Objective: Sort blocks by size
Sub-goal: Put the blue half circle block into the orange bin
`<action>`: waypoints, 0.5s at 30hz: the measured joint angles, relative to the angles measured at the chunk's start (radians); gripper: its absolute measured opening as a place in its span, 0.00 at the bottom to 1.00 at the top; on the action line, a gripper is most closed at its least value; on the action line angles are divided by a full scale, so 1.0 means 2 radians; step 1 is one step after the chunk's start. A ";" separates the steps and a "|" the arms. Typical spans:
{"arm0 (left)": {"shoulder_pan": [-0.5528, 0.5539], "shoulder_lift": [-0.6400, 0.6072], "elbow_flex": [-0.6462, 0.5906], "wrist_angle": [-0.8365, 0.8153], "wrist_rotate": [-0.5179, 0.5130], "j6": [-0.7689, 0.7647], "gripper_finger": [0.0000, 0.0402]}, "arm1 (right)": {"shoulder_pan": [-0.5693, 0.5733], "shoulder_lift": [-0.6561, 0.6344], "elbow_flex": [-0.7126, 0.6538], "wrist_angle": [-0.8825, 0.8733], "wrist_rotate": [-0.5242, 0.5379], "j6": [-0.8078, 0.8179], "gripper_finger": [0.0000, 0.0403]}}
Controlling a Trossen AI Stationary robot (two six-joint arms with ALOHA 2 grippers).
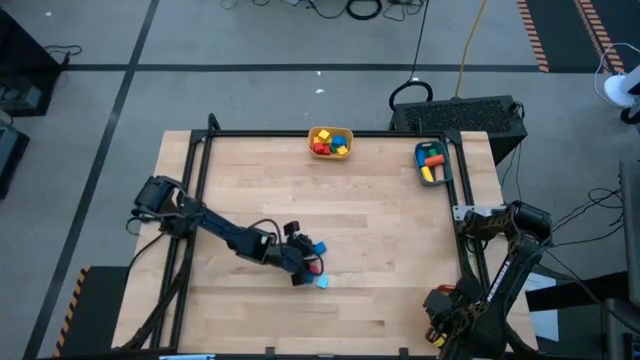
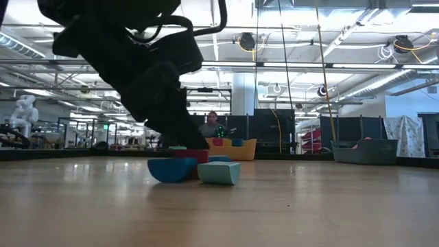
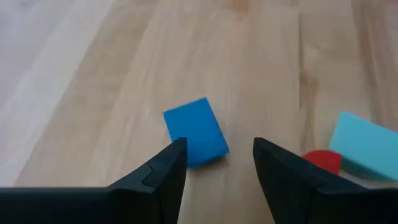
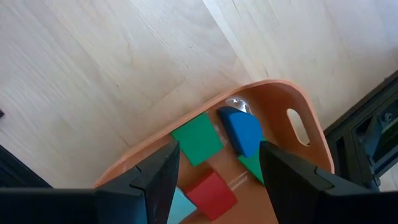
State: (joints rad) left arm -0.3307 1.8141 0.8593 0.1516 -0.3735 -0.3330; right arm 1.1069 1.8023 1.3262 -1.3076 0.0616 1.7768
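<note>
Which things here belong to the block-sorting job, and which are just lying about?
Job: blue block, red block, cyan block, yellow bin, teal bin, orange bin, left gripper at the blue block.
Lying about: floor cables, black case.

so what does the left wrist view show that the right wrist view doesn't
Only the left wrist view shows the open left gripper over bare table, with a blue block ahead of its fingers and a red block beside a cyan block off to one side. Only the right wrist view shows the right gripper above an orange bin holding a green block, a blue piece and a red cube. Both show open dark fingers and pale wood tabletop.
</note>
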 joint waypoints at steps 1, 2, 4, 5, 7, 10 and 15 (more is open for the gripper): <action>0.001 0.000 0.000 0.000 0.001 -0.001 0.47 | 0.000 0.000 0.000 0.000 0.003 0.000 0.51; 0.002 0.000 0.000 -0.001 -0.002 -0.002 0.49 | 0.000 0.000 0.000 0.000 0.009 0.000 0.51; 0.003 0.003 0.000 0.000 -0.013 -0.012 0.53 | 0.000 0.000 0.000 0.003 0.023 -0.003 0.51; 0.004 0.007 0.000 0.004 -0.021 -0.020 0.56 | 0.000 0.000 0.000 0.004 0.025 -0.003 0.51; 0.007 0.017 0.000 0.003 -0.039 -0.038 0.61 | 0.000 0.000 0.000 0.005 0.025 -0.003 0.51; 0.013 0.041 0.000 0.014 -0.049 -0.052 0.69 | 0.000 0.000 0.000 0.005 0.026 -0.004 0.51; 0.018 0.073 0.002 0.075 -0.036 -0.038 0.75 | 0.000 0.000 0.000 0.006 0.026 -0.004 0.51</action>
State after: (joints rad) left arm -0.2949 1.9592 0.8623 0.3020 -0.4456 -0.4090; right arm 1.1069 1.8023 1.3262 -1.2949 0.1133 1.7691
